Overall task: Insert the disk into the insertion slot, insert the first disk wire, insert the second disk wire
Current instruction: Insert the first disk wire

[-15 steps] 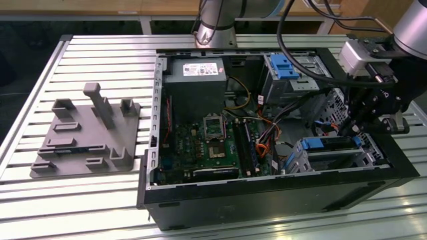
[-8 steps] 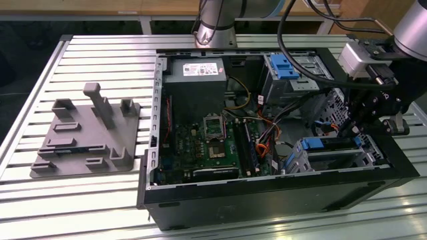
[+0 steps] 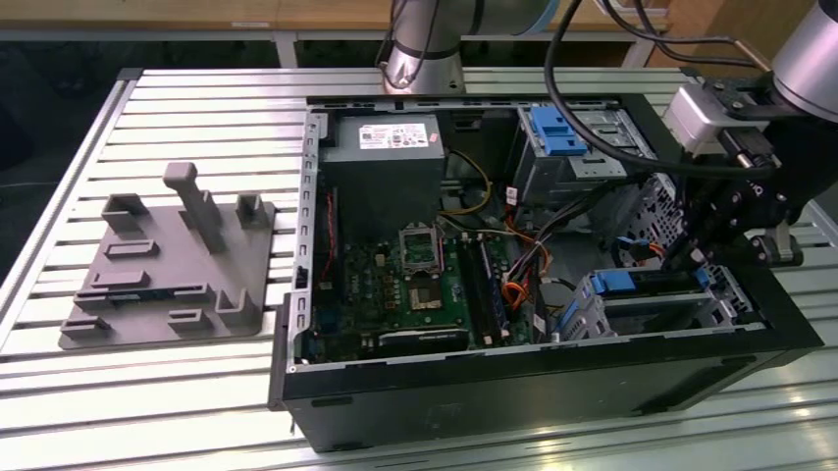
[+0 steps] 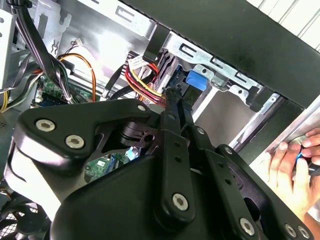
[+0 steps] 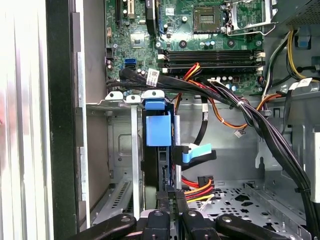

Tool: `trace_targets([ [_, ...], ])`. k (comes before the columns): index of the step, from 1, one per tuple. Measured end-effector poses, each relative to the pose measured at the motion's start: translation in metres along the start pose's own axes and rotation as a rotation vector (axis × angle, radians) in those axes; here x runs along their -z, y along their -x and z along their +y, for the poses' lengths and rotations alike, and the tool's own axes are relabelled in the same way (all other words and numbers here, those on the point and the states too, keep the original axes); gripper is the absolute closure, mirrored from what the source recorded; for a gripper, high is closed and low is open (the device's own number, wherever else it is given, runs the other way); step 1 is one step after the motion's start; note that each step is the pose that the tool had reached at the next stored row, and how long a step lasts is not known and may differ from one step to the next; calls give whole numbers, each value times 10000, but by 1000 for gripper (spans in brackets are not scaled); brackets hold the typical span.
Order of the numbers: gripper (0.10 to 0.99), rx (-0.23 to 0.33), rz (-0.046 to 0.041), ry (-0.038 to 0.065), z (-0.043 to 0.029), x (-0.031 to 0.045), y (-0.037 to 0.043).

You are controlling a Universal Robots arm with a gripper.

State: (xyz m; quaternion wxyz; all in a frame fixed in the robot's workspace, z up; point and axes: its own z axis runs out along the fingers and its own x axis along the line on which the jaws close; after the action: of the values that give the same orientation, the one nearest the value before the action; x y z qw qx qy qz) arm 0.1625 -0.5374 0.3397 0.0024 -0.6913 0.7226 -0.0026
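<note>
The disk [image 3: 651, 283] sits inside the insertion slot [image 3: 717, 306] at the case's corner on the exterior view's right, its blue carrier [image 5: 159, 128] showing at the bay mouth. In the first wrist view a blue flat wire plug [image 5: 198, 153] rests against the disk's edge [image 5: 161, 170]. My gripper [image 3: 733, 240] hangs over that bay. Its fingers [image 4: 176, 150] are shut on a black wire plug [image 5: 170, 199] with red, yellow and orange leads [image 5: 198, 188], held close to the disk's end beside the blue carrier [image 4: 195, 80].
A taller silver cage with a blue clip [image 3: 555, 128] stands at the case's back. Black cable bundles [image 5: 260, 125] cross above the motherboard [image 3: 426, 285]. A person's hand [image 4: 294, 172] rests outside the case wall. A grey fixture plate [image 3: 164, 265] lies on the slatted table.
</note>
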Motion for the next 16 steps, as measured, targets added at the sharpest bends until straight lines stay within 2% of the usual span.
trace_targets([
  [16, 922, 0, 0, 21, 3, -20, -28],
])
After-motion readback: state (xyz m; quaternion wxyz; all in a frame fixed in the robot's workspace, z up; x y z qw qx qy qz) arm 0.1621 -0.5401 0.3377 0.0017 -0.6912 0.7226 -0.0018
